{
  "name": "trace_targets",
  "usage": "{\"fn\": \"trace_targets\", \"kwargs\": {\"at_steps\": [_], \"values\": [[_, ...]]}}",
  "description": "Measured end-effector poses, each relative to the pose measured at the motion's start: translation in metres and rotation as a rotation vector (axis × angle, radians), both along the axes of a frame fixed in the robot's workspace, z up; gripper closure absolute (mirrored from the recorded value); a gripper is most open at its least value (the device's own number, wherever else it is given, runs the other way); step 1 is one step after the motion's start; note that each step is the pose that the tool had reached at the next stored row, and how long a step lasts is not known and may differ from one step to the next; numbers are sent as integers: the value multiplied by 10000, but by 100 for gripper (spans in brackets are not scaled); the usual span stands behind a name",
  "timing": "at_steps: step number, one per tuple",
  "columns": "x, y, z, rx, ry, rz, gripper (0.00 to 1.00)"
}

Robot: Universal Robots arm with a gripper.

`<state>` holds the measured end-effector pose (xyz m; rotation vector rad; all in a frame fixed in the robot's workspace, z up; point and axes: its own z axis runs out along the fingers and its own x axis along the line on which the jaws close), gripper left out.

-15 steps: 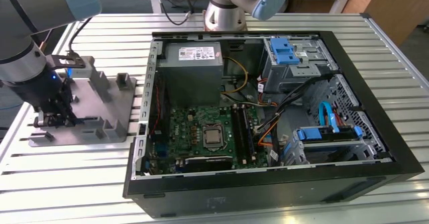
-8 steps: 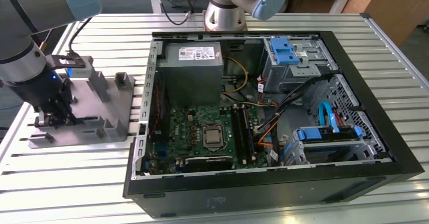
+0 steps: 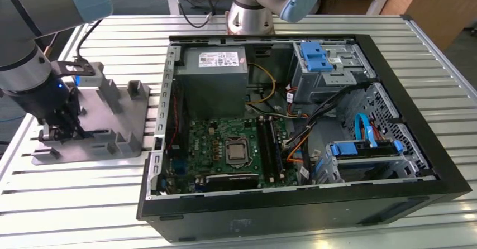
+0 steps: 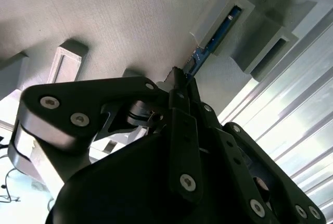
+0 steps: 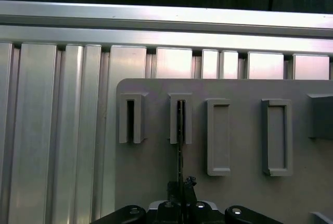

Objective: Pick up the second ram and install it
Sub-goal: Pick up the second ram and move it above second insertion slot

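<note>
The slatted surface (image 3: 223, 25) carries an open case (image 3: 298, 207). At the exterior view's left of it lies the plate (image 3: 97, 148). The ram (image 4: 216, 35) stands on edge in a plate slot. Its long axis runs straight away from the pincer (image 4: 179, 79), which seems pinched on its near end.

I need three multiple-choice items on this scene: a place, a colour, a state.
1. The gripper is: A) inside the computer case; B) over the fixture plate; C) above the power supply.
2. The second ram looks: A) red; B) white; C) blue.
3. The second ram is: A) edgewise in a fixture slot; B) in the motherboard; C) flat on the table.
B: the exterior view shows it over the plate; C: blue in the second wrist view; A: both wrist views show it slotted, gripper shut on it.
</note>
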<state>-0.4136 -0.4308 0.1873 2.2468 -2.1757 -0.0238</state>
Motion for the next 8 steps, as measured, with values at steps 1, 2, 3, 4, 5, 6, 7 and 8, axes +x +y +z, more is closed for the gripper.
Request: {"fn": "trace_targets", "kwargs": {"at_steps": [1, 2, 3, 4, 5, 6, 7, 8], "values": [[0, 0, 0, 0, 0, 0, 86], [0, 0, 0, 0, 0, 0, 86], [0, 0, 0, 1, 0, 0, 86], [0, 0, 0, 2, 0, 0, 86], [0, 0, 0, 3, 0, 0, 86], [0, 0, 0, 3, -1, 0, 86], [0, 0, 0, 4, 0, 0, 86], [0, 0, 0, 4, -1, 0, 86]]}}
